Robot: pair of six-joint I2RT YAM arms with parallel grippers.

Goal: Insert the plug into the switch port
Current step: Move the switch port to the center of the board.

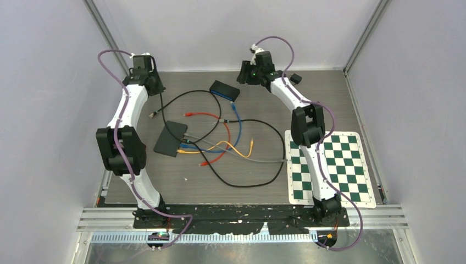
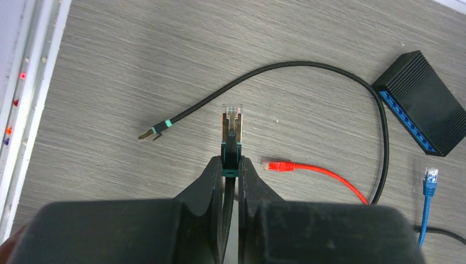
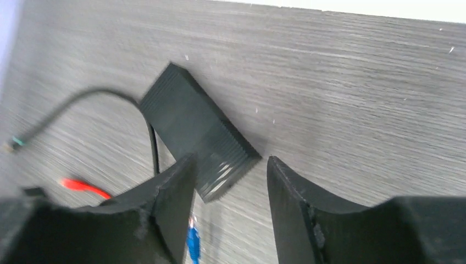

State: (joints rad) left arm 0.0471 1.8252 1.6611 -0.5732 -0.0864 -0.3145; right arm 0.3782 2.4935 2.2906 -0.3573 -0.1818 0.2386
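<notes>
1. My left claw [image 2: 231,165] is pinching the plug [image 2: 231,122] narrowly by its green end, tip pointing forward over the desk [image 2: 126,60].
2. My right claw [image 3: 228,165] is hanging wide over the black switch [image 3: 192,124].
3. The switch is lying well apart from the plug, showing its blue ports [image 2: 409,124].

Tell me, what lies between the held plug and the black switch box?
Only the black cable crosses between plug and switch, in the left wrist view.

Robotics lab test cell, white enclosure walls [image 1: 220,33], aluminium frame rails [image 1: 379,218], checkerboard calibration board [image 1: 351,165]
</notes>
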